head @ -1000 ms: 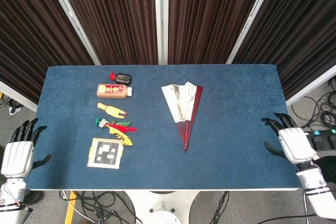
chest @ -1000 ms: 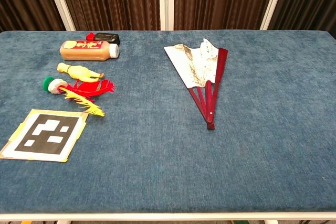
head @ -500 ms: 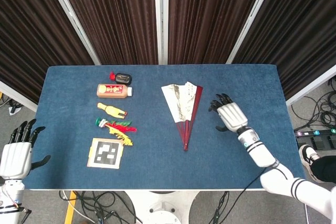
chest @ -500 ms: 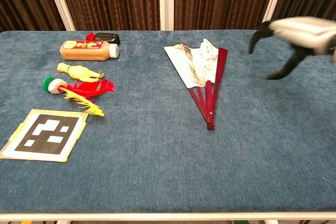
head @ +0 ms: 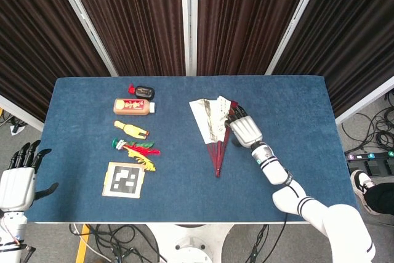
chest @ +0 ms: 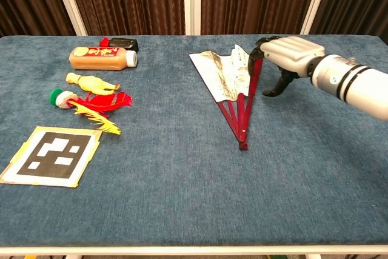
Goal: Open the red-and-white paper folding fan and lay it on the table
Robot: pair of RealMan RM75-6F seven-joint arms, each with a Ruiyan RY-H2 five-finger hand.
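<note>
On the blue table [head: 289,103], near its middle, red-and-white fan [head: 212,124] is lying partly spread, narrow end toward the robot; right hand [head: 244,129] is hovering at its red outer rib, fingers apart, holding nothing; left hand [head: 17,180] is waiting off the table's corner, fingers spread.

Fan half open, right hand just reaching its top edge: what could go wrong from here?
The right hand is at the fan's outer red rib near thin paper; a careless grip may crease or tear it. The fan lies flat on the table, so fingers may push it instead of lifting. The left hand is off the table, too far to steady the pivot.
</note>
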